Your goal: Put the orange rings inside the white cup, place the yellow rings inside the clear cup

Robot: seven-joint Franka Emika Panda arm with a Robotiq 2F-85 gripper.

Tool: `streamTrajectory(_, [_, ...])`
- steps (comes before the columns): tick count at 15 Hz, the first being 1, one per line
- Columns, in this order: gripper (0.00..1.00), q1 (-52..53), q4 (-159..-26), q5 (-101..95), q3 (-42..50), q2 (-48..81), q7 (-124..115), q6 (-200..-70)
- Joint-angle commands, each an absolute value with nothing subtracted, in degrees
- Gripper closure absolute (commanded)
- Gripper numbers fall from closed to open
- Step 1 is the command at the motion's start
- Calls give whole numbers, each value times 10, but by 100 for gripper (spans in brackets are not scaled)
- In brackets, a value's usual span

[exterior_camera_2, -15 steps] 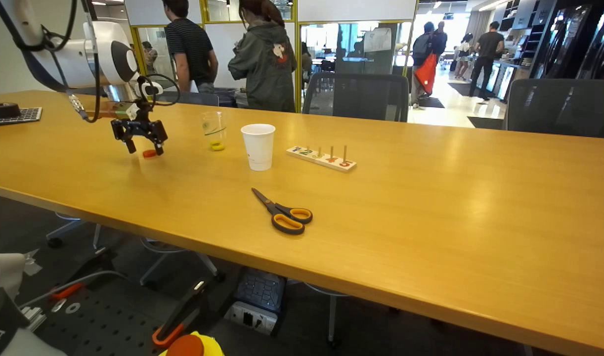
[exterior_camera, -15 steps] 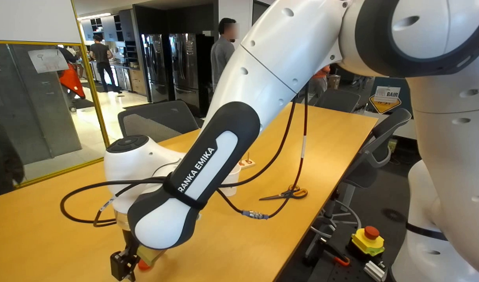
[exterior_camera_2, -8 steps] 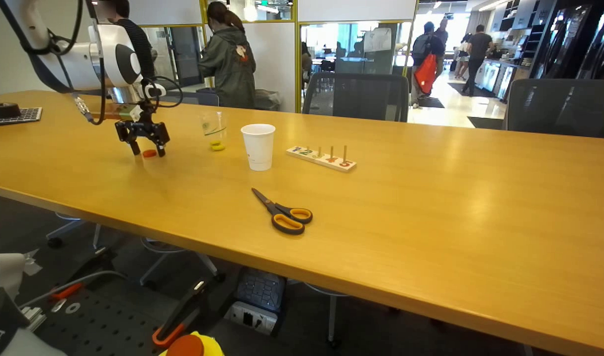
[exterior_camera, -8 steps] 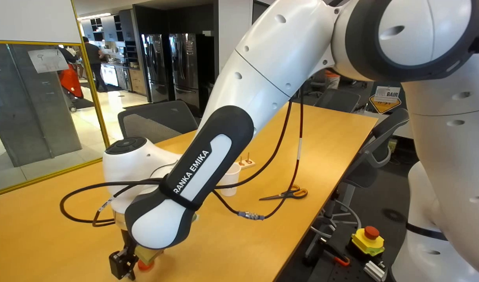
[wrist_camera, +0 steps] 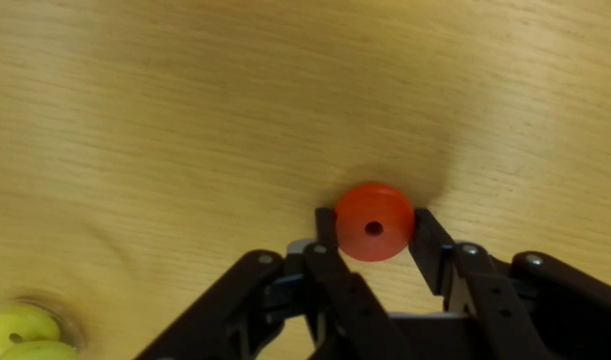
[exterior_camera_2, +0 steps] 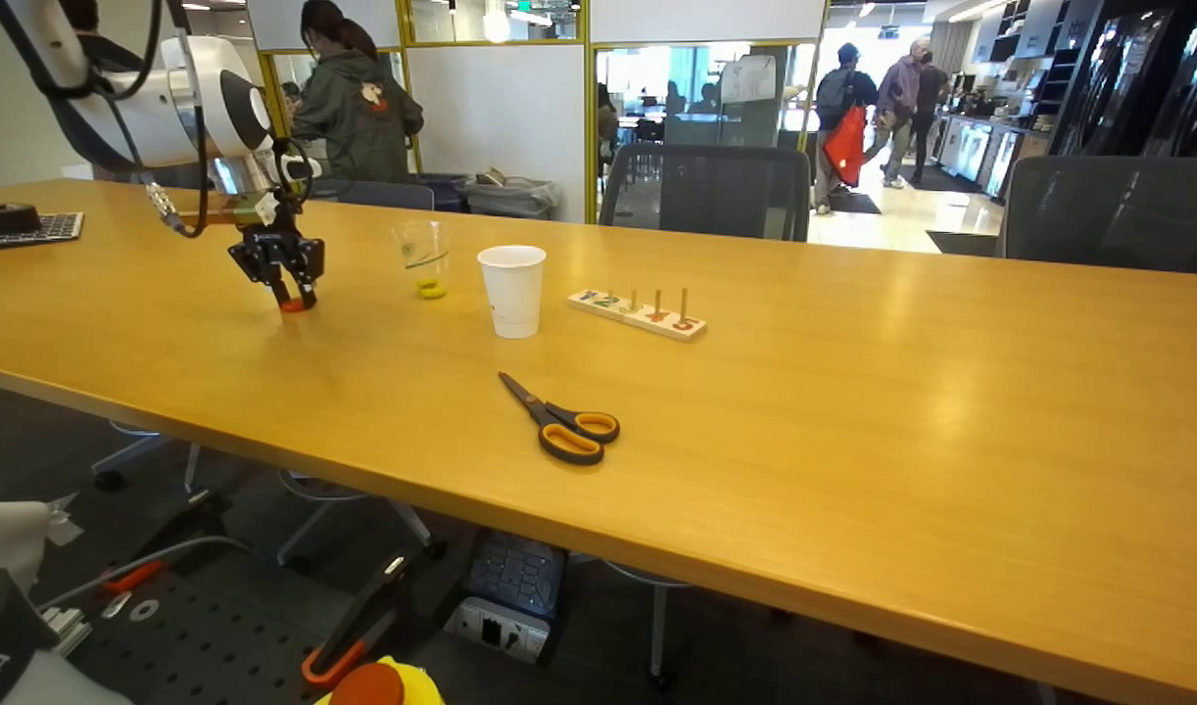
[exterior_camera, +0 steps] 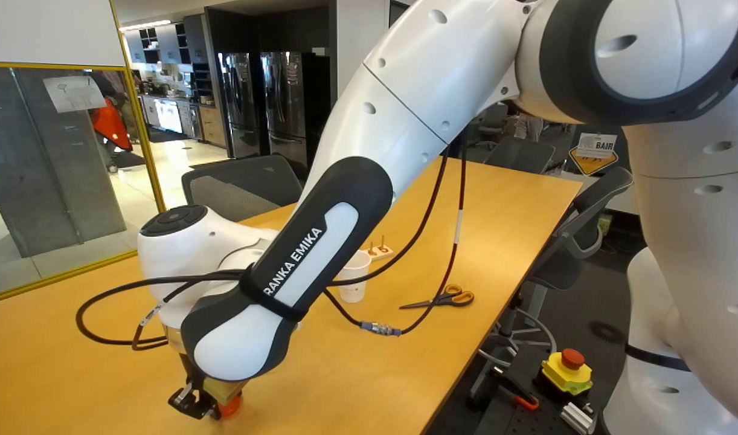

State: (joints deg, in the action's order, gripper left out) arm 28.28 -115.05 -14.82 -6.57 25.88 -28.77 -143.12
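Jaws: gripping the orange ring point(wrist_camera: 374, 212), my pads point(wrist_camera: 430, 245) touching it on opposite sides in the wrist view.
Orange ring: flat, hole upward, down at the tabletop point(exterior_camera_2: 853, 411); whether it rests there or hangs just above, I cannot tell. Step in hand, by my judgement: the pick, with lift and carry to come.
Clear cup point(exterior_camera_2: 424, 240): upright, nearer of the two cups to me; the wrist view catches only part of it.
Yellow rings point(wrist_camera: 30, 330): two seen, lying inside the clear cup. I judge this half of the task done, as far as the views show.
White cup point(exterior_camera_2: 511, 294): upright, farther from me than the clear cup. Its inside bottom is hidden in both exterior views, so I cannot say whether any orange rings are there. Left to do: bring the gripped one over its rim and release. Estimate: well past halfway, unless more orange rings lie out of view.
Scissors point(exterior_camera_2: 571, 449): lying on the tabletop, well apart from my grip.
Peg board point(exterior_camera_2: 638, 313): numbered, flat on the tabletop beyond the white cup; not named in the task.
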Motion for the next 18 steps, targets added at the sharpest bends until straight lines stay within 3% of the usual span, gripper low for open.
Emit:
streamTrajectory(1, [79,296,-1157,-190,-48,228,-298,-1375])
streamTrajectory(6, [79,267,-1191,-247,-40,135,-293,-1307])
streamTrajectory(13, [78,145,-1255,-256,-35,-14,-238,-1321])
streamTrajectory(18, [78,63,-1277,-238,-20,-35,-171,-1343])
